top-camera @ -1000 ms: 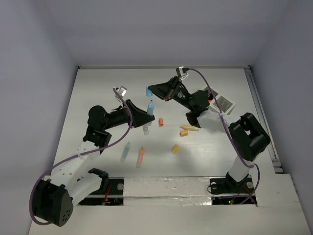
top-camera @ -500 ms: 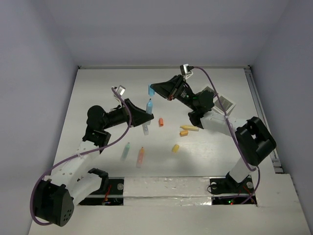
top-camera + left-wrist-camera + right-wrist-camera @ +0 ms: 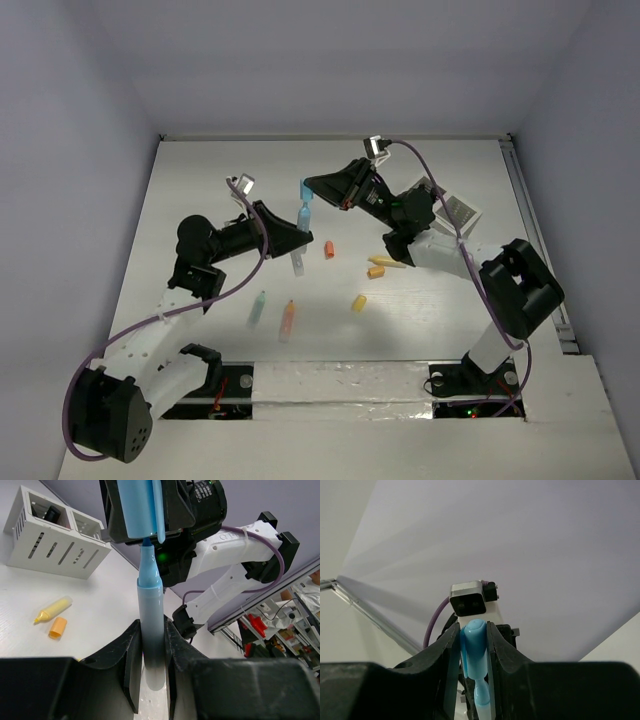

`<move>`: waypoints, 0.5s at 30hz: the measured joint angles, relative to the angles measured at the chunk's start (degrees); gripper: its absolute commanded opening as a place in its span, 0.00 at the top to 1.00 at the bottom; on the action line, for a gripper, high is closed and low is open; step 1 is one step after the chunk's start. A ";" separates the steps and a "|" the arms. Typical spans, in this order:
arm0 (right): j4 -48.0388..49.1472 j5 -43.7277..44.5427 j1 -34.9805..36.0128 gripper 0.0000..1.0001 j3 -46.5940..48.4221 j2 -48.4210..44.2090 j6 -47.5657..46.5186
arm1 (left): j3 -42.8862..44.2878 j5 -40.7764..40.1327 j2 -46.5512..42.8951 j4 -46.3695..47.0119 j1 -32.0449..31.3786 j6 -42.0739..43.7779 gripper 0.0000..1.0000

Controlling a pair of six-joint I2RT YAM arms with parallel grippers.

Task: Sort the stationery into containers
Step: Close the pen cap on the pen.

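My left gripper (image 3: 293, 242) (image 3: 152, 630) is shut on a light blue marker (image 3: 300, 222) (image 3: 150, 605) and holds it upright above the table. My right gripper (image 3: 313, 185) (image 3: 474, 630) is shut on the matching light blue cap (image 3: 303, 190) (image 3: 142, 507) (image 3: 476, 647), directly over the marker. The marker's tip touches the cap's open end. The white compartment box (image 3: 458, 210) (image 3: 55, 545) stands at the right, partly hidden behind the right arm, with a black item (image 3: 50, 514) in one compartment.
Loose on the table lie an orange cap (image 3: 329, 248), a yellow highlighter (image 3: 388, 262) (image 3: 52, 610) beside another orange cap (image 3: 376, 272) (image 3: 57, 627), a yellow cap (image 3: 358, 303), a mint marker (image 3: 258, 307) and an orange marker (image 3: 288, 318).
My right gripper has shifted the cap slightly left and down onto the marker's tip. The left gripper has nudged the marker a little left. The loose items have not moved.
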 measured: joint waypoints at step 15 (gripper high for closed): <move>0.11 0.13 0.87 1.00 -1.95 -0.11 -0.92 | -1.81 0.31 0.00 3.13 0.66 -2.64 1.00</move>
